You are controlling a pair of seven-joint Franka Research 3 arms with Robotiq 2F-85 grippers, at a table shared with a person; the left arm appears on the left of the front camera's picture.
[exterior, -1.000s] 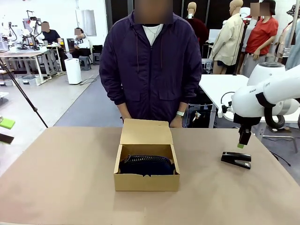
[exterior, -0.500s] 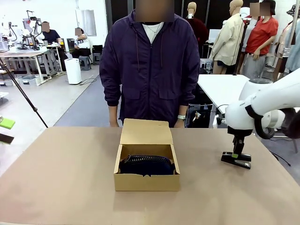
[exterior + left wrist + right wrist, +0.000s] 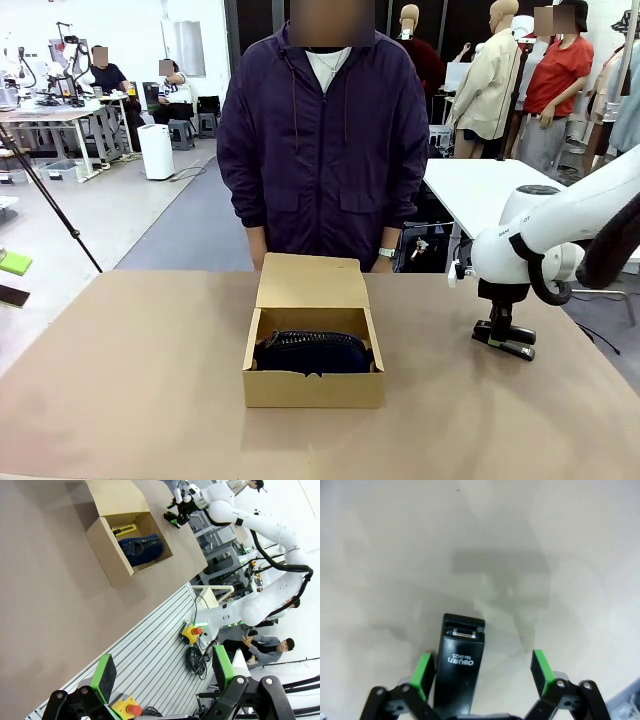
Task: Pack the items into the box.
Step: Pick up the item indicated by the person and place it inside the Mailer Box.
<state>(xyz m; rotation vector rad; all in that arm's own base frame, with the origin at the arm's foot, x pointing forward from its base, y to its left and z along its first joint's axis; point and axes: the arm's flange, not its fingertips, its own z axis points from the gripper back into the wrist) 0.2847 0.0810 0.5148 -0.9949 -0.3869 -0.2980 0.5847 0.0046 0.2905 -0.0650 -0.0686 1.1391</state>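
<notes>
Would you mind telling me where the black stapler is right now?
In the front view the stapler lies on the right side of the table, well right of the box, with the open right gripper straddling it.

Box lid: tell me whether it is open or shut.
Open. The flap stands back from the box, and the dark pouch lies visible inside.

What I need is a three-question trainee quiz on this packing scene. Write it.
1. True or false: the stapler is already in the box.
2. The right hand is: A) shut on the stapler, B) open with the stapler between its fingers, C) above the box.
3. Fill in: beside the dark pouch in the box lies a yellow ____.
Key: 1 false; 2 B; 3 knife.
</notes>
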